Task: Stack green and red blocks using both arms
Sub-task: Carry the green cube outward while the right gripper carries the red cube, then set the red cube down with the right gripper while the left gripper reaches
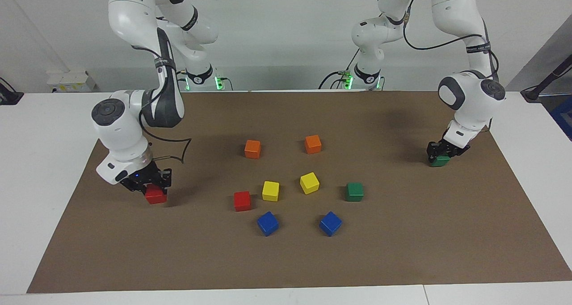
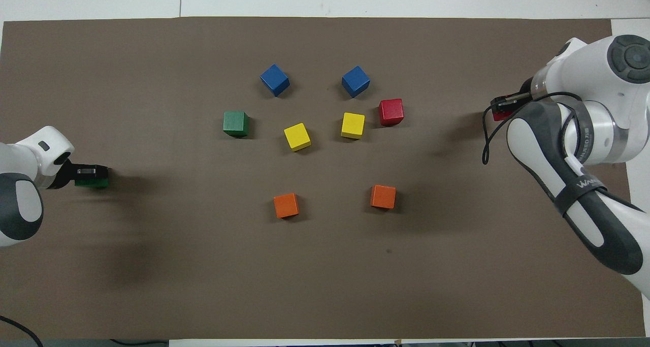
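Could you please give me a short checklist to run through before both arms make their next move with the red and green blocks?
1. Right gripper at the red block at the right arm's end of the mat: ok.
2. Left gripper at the green block at the left arm's end: ok.
3. Each grip firmly closed: cannot tell.
4. Free red block with nothing on top, ready as a base: ok.
5. Free green block with nothing on top: ok.
6. Any stack built yet: not ok, every block sits singly.
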Controlling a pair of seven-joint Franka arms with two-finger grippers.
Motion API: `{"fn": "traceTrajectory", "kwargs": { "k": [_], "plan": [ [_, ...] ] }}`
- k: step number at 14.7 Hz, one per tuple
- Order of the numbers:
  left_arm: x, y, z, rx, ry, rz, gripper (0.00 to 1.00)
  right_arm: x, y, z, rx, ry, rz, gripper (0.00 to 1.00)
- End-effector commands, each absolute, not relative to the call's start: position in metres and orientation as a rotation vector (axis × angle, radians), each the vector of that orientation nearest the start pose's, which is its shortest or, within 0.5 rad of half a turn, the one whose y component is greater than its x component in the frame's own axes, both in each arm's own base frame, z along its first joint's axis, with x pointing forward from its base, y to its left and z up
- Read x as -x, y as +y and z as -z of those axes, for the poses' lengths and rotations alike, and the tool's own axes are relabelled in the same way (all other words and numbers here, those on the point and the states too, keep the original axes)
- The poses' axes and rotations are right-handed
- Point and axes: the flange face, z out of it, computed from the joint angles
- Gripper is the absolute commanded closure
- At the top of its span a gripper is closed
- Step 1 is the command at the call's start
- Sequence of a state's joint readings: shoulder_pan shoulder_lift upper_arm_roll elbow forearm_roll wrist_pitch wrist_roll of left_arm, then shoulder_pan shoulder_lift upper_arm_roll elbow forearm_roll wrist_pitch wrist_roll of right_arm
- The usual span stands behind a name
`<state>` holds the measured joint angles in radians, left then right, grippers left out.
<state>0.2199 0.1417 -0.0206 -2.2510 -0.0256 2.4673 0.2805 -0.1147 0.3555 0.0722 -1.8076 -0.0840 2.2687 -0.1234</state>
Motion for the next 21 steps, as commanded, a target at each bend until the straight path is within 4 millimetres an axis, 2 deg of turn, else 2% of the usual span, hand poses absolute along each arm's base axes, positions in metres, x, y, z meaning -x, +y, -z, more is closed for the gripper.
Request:
{"fn": "traceTrajectory", "kwargs": {
  "k": [1,2,3,4,6,7,8,10,11,12,13,15,17,18,20,21],
  "plan": [
    [-0.527,0.109,-0.299,3.135,0.127,0.144,1.0,-0.642,-0.04,-0.342,3.175,-0.208,0.197,1.0],
    [-0.528,0.11,-0.299,3.133,0.139,0.146,0.83,-0.64,-0.041,-0.337,3.174,-0.198,0.188,1.0],
    [-0.528,0.111,-0.299,3.132,0.151,0.146,0.34,-0.637,-0.042,-0.331,3.172,-0.195,0.171,1.0],
    [-0.529,0.112,-0.301,3.13,0.17,0.149,0.0,-0.635,-0.041,-0.329,3.171,-0.193,0.171,1.0],
    [-0.535,0.115,-0.31,3.131,0.195,0.137,0.0,-0.632,-0.04,-0.325,3.17,-0.195,0.161,1.0],
    [-0.542,0.116,-0.322,3.136,0.199,0.12,0.0,-0.632,-0.04,-0.325,3.17,-0.195,0.161,1.0],
    [-0.552,0.116,-0.338,3.142,0.208,0.092,0.0,-0.632,-0.041,-0.326,3.17,-0.192,0.164,1.0],
    [-0.577,0.112,-0.384,3.145,0.239,0.076,0.0,-0.63,-0.042,-0.323,3.17,-0.19,0.154,1.0],
    [-0.589,0.106,-0.402,3.146,0.26,0.07,0.0,-0.628,-0.046,-0.321,3.17,-0.177,0.147,1.0],
    [-0.601,0.092,-0.423,3.143,0.305,0.077,0.0,-0.627,-0.047,-0.322,3.17,-0.172,0.149,1.0],
    [-0.611,0.072,-0.437,3.138,0.355,0.082,0.0,-0.627,-0.047,-0.321,3.17,-0.172,0.146,1.0],
    [-0.632,0.009,-0.459,3.131,0.444,0.111,0.0,-0.624,-0.049,-0.319,3.169,-0.164,0.137,1.0],
    [-0.639,-0.066,-0.462,3.153,0.381,0.128,0.0,-0.623,-0.048,-0.316,3.167,-0.157,0.152,1.0],
    [-0.638,-0.093,-0.466,3.161,0.376,0.138,0.0,-0.621,-0.048,-0.313,3.166,-0.158,0.171,1.0],
    [-0.635,-0.138,-0.453,3.214,0.399,0.107,0.0,-0.619,-0.047,-0.309,3.165,-0.159,0.186,1.0],
    [-0.636,-0.162,-0.449,3.223,0.427,0.104,0.0,-0.62,-0.047,-0.309,3.165,-0.159,0.188,0.86]
  ]
}}
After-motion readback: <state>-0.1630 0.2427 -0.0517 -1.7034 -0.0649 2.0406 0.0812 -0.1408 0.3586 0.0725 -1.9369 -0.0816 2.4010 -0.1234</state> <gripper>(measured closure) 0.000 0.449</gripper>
